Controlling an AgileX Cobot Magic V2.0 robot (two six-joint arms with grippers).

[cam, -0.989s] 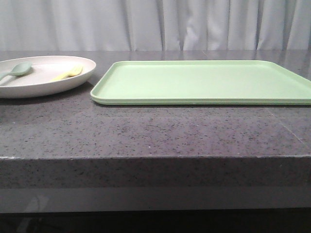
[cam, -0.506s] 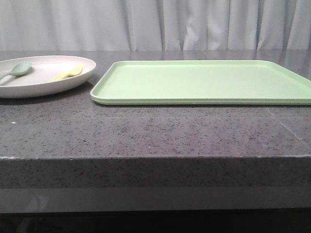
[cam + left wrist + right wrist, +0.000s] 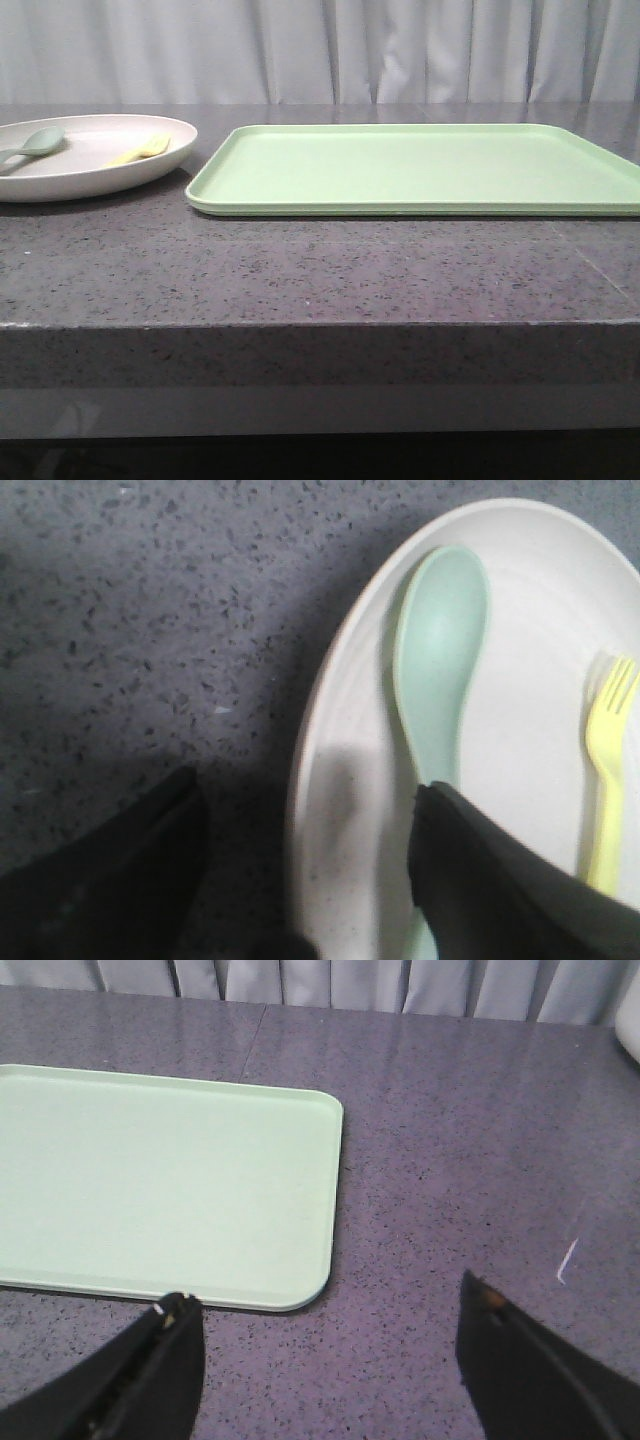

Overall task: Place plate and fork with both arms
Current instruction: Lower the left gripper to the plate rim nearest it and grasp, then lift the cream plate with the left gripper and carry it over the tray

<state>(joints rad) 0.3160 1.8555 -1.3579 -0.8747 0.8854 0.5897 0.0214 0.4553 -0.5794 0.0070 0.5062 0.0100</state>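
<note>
On the speckled countertop (image 3: pixel 300 270), left of the light-green tray (image 3: pixel 420 168), the plate (image 3: pixel 90 160) holds the fork (image 3: pixel 140 150) beside a teal spoon (image 3: pixel 35 145), the left gripper (image 3: pixel 300 880) spread across its rim, the right gripper (image 3: pixel 325 1360) open near the tray's corner.

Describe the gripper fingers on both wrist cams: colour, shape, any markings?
Left gripper: dark, nearly black fingers, broad, smooth and tapering, no markings visible. Right gripper: the same dark wedge-shaped fingers, with small pale scuffs at the tips. No cables in view.

Dark speckled stone counter (image 3: pixel 320 270) with thick front edge, pale grey pleated curtain (image 3: pixel 320 50) behind
</note>
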